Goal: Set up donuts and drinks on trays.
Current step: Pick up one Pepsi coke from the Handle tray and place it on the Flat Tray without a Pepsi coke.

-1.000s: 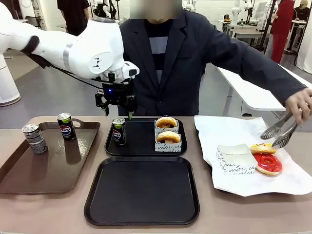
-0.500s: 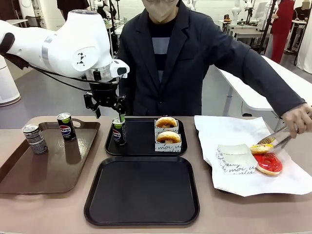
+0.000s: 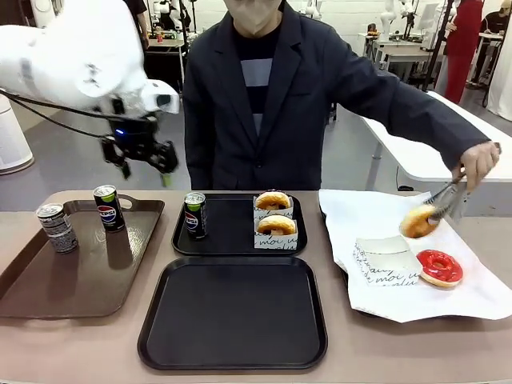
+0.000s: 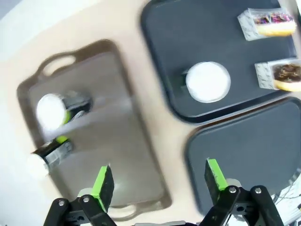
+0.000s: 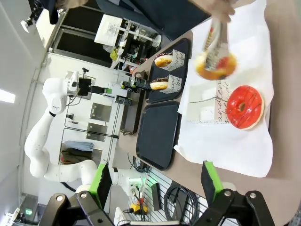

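- Nearest the robot, the front black tray (image 3: 232,312) lies empty; the right hand (image 5: 153,186) is spread wide and grasps nothing.
- Behind it, the second tray (image 3: 232,230) carries one can (image 3: 195,214) and two sleeved donuts (image 3: 275,222).
- Left hand (image 3: 144,170), released, hovers above the brown tray (image 3: 80,280); next, I judge, it must keep moving left and away.
- Farther right, a person's tongs (image 3: 448,196) hold a yellow donut (image 3: 419,221).

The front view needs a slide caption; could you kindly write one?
Open left hand above the brown tray; person holds donut in tongs.
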`<state>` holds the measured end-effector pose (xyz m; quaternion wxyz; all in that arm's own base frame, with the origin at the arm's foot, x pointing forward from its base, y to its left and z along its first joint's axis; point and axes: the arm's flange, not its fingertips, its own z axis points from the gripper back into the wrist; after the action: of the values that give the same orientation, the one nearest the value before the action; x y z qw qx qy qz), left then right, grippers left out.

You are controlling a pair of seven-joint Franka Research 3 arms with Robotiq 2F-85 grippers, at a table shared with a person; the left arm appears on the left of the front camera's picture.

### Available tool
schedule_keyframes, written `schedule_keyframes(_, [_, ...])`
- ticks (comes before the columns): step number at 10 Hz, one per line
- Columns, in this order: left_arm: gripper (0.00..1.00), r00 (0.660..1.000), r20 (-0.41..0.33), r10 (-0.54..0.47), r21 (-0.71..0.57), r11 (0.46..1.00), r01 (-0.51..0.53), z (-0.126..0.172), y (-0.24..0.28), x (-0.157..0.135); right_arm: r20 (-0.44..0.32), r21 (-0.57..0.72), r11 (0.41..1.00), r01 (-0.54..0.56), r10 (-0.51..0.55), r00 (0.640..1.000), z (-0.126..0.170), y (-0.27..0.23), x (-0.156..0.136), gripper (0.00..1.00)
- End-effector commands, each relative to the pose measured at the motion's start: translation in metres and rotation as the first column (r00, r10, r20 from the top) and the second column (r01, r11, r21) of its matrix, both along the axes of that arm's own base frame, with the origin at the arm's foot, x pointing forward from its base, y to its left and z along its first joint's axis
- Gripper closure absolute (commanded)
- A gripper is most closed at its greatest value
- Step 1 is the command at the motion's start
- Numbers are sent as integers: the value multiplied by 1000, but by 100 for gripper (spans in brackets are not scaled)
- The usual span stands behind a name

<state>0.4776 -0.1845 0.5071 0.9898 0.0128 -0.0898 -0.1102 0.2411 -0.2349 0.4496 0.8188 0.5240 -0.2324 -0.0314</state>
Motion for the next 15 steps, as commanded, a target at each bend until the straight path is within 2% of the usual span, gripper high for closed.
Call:
schedule_keyframes(1, [0,999,19,42,24,999,-42,21,69,-15,31,16,1000,1,-1,1000,2,-1,3,0])
schedule_keyframes(3, [0,988,-9,151,29,988,-151,32,132,0,31,16,1000,1,-1,1000,2,-1,3,0])
schedule_keyframes(4, [0,980,-49,194,17,981,-193,30,153,9,31,16,1000,1,-1,1000,2,-1,3,0])
schedule_keyframes(5, [0,971,-83,224,34,974,-222,20,169,16,31,16,1000,1,-1,1000,2,-1,3,0])
schedule_keyframes(7, [0,953,-103,285,54,958,-281,6,192,22,31,16,1000,1,-1,1000,2,-1,3,0])
schedule_keyframes(9, [0,965,-108,239,21,971,-238,12,180,15,31,16,1000,1,-1,1000,2,-1,3,0])
schedule_keyframes(10, [0,960,-103,261,38,965,-259,-4,197,19,31,16,1000,1,-1,1000,2,-1,3,0])
schedule_keyframes(15, [0,960,-109,258,36,966,-255,-4,195,19,31,16,1000,1,-1,1000,2,-1,3,0])
